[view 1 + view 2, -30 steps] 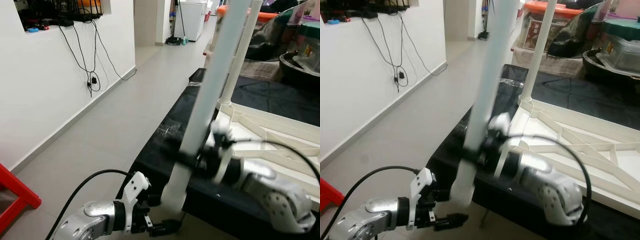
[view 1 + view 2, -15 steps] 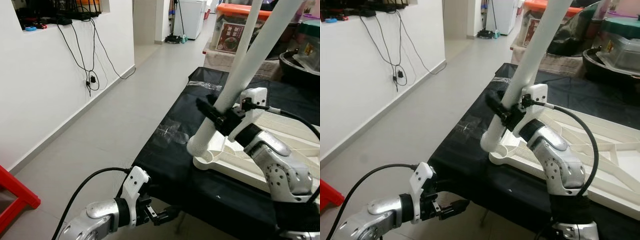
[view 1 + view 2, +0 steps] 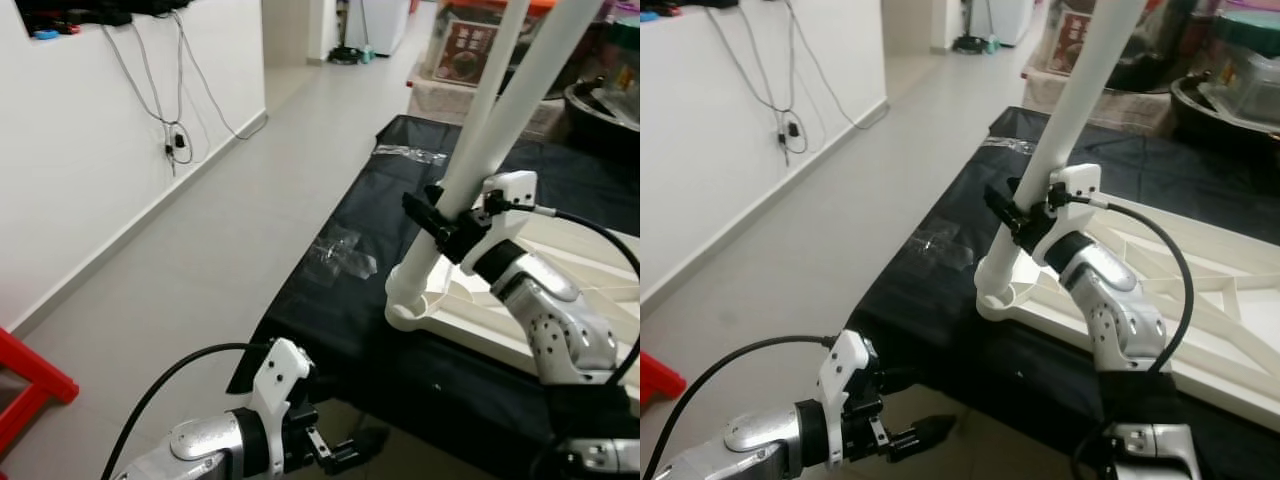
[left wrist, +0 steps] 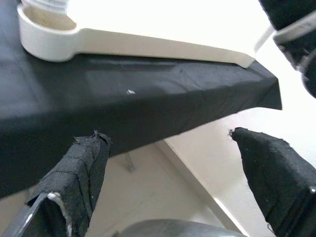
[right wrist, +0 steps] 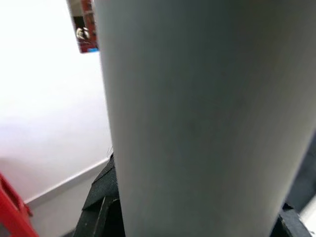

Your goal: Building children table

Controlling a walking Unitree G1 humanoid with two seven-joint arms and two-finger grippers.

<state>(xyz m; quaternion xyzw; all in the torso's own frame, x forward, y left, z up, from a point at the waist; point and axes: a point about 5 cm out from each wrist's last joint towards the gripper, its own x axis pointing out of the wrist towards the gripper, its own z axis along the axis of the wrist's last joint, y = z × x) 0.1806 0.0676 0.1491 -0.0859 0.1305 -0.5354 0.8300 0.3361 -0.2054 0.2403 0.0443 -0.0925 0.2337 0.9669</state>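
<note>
White table leg (image 3: 500, 130) clamped in right gripper (image 3: 447, 222), tilted, foot at tabletop (image 3: 1200, 290) corner socket (image 3: 1000, 298). Left gripper (image 4: 173, 173) spread apart, low beside black cloth (image 3: 350, 300), holding nothing.

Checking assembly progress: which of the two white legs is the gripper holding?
The nearer, tilted leg, clamped by the right gripper above the corner socket.

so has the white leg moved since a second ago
Yes. The white leg, held by the right gripper, has swung from the black cloth's near edge onto the tabletop's corner socket.
</note>
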